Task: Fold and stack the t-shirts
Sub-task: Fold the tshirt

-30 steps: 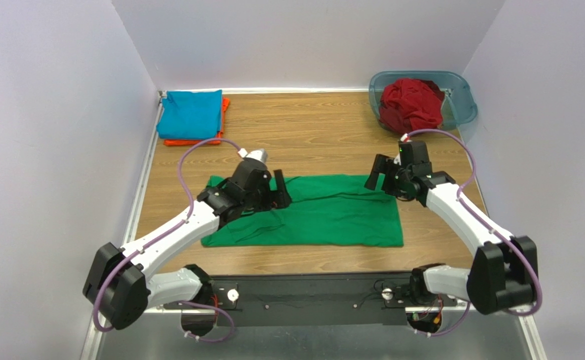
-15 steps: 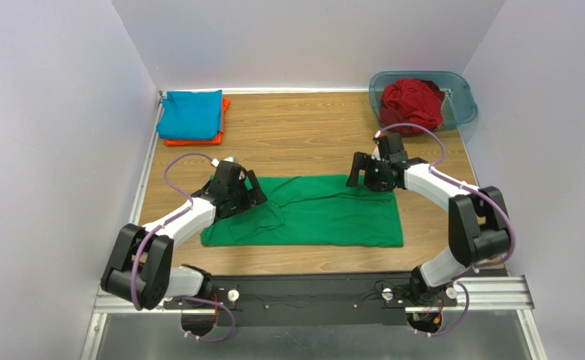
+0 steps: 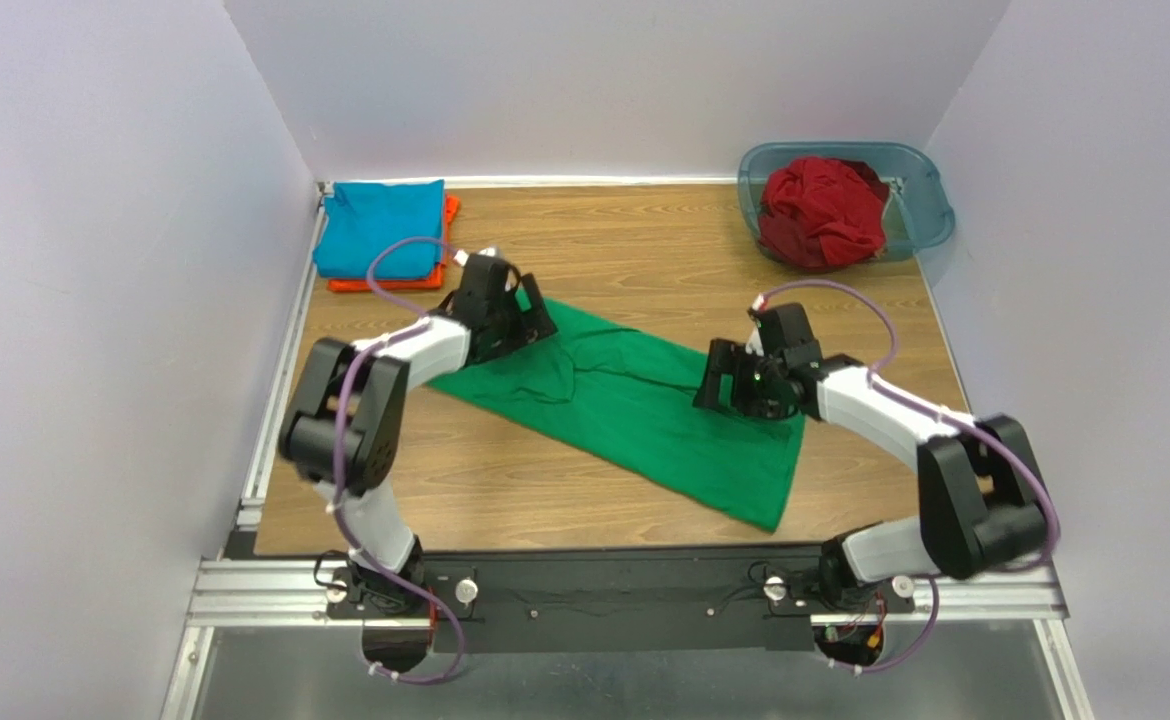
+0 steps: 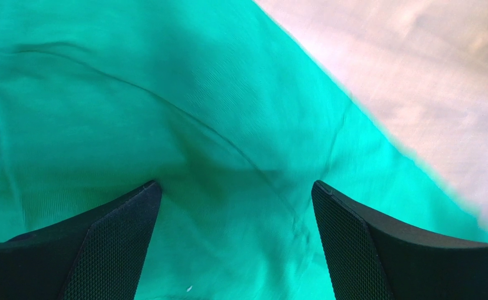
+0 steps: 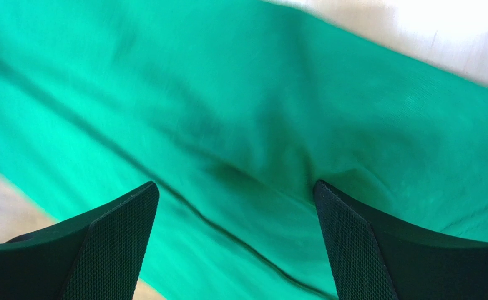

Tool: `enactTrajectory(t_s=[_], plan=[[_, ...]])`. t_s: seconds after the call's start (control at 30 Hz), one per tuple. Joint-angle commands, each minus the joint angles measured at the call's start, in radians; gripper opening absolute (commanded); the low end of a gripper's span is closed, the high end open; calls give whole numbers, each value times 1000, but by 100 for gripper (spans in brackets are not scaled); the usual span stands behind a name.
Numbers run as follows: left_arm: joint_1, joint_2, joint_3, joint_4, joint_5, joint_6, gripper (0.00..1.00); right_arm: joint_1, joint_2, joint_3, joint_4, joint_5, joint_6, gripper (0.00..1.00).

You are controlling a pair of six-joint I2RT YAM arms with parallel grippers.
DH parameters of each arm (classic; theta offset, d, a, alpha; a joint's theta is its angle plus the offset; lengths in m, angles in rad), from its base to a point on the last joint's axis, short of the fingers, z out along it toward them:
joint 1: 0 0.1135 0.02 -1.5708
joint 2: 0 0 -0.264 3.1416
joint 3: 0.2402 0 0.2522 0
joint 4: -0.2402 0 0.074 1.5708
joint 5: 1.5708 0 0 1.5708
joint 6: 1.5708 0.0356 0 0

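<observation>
Pressing down on the green shirt (image 3: 629, 413), left gripper (image 4: 234, 187) and right gripper (image 5: 236, 187) gape wide; pinching one layer only would skew the fold.

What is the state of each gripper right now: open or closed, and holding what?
Left gripper: jaws open, on the green t-shirt, gripping nothing.
Right gripper: jaws open, on the same t-shirt, gripping nothing.

top: high, rear, facing down | wrists: close, facing down | shared: green t-shirt (image 3: 629, 408)
</observation>
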Motion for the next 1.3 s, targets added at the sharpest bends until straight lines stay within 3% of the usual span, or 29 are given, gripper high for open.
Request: enactTrajectory(t_s=[0.0,0.2,0.3,0.4,0.53,0.87,1.03,1.27], plan=[[-5,233,205,-30,29,39,98,47,-125,-103,-81,-51,48,100],[-85,491,595,-107,86,77,98,167,-235,-195,-138,-160,97,100],[-112,656,951,-208,112,91,98,254,-260,-227,-137,-209,123,100],[-122,801,1199,-263,164,83,98,333,-271,-223,-137,-232,132,100],[-128,910,1351,-167,225,40,98,393,-281,-192,-111,-255,128,100],[-132,986,1352,267,364,-165,98,433,-183,-166,-9,-256,112,100],[-135,1052,1387,295,368,-237,99,446,-96,-131,-5,-226,97,100],[-141,1077,1410,200,332,-244,99,495,-50,-106,9,-250,109,100]])
